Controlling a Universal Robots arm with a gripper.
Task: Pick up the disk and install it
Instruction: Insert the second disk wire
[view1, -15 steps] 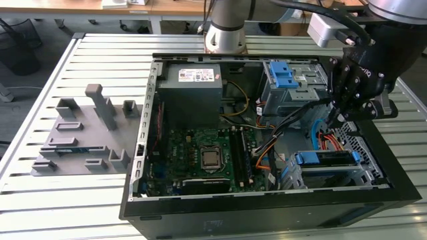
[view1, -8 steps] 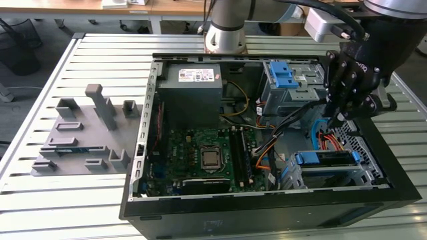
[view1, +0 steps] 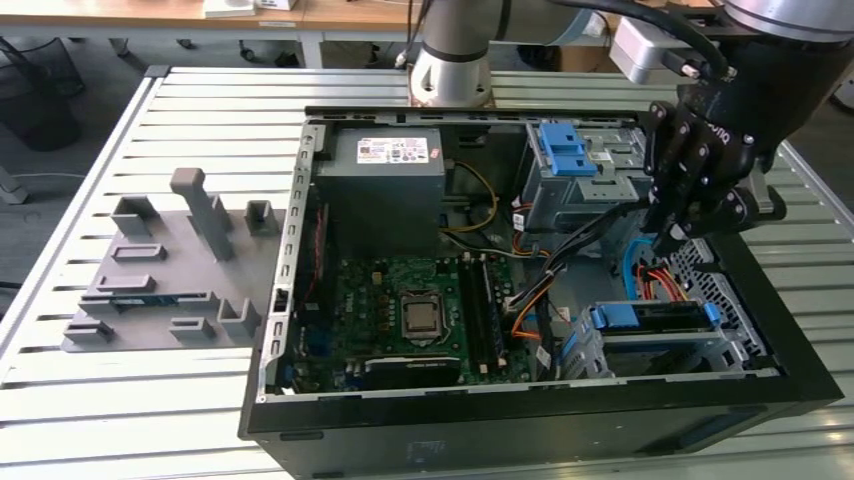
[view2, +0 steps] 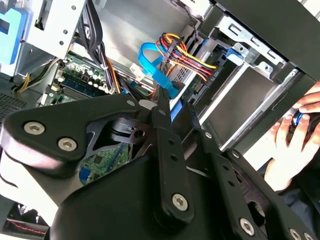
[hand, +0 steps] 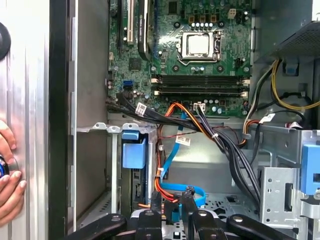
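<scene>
- The gripper (view1: 666, 236) hangs inside the open case (view1: 287, 300), pointing down, and holds no part of the disk.
- The gripper is partly open. Its black links crowd together in both wrist views, and a blue cable (view2: 155, 70) runs right at its tip.
- The disk (view1: 651, 318) is not in the gripper. It lies just below and ahead of the tip, apart from it, inside the metal bay (view1: 694, 350) at the case's corner.
- In the first wrist view, the disk's blue carrier (hand: 134, 152) lines up with the bay rails just off to one side of the gripper, which suggests the disk is already slid in.
- By that reading, the pick-up and the placing look done or nearly done. Whether the carrier is fully latched cannot be seen.
- A bundle of red, yellow and black wires (view2: 192, 55) ends just beyond the gripper, close to the bay. Whether any plug is seated in the disk cannot be told, so cabling may remain.
- A person's hand (hand: 7, 175) rests outside the case wall, well away from the gripper.
</scene>
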